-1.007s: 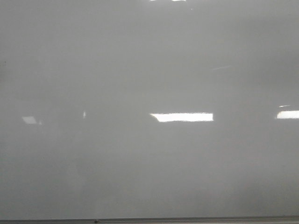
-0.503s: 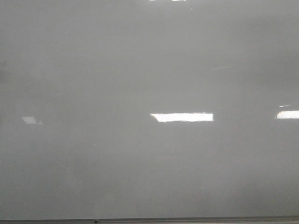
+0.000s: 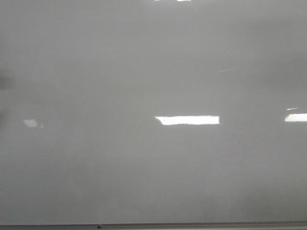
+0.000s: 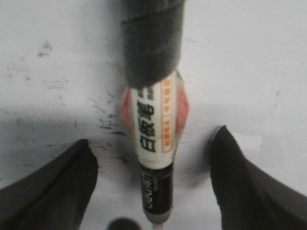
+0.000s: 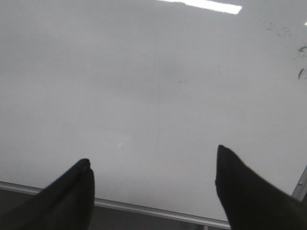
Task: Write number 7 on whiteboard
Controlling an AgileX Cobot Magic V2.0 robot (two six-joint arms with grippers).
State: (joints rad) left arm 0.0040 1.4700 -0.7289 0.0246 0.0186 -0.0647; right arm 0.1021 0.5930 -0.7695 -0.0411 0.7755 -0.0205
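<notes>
The whiteboard fills the front view, glossy pale grey with bright light reflections. No number 7 shows on it in any view. My left gripper is open over a white, ink-scuffed surface. A marker with a white printed label, a black section and a grey tape-wrapped end lies between the fingers, touching neither. My right gripper is open and empty over the whiteboard, near its metal edge strip. Neither gripper shows in the front view.
The metal edge strip runs along the bottom of the front view. A dim dark shadow sits at the board's left edge. Small black ink smudges mark the board in the right wrist view.
A dark shadow has grown at the left edge of the front view. A small bright glint left of centre has vanished. The board stays blank.
</notes>
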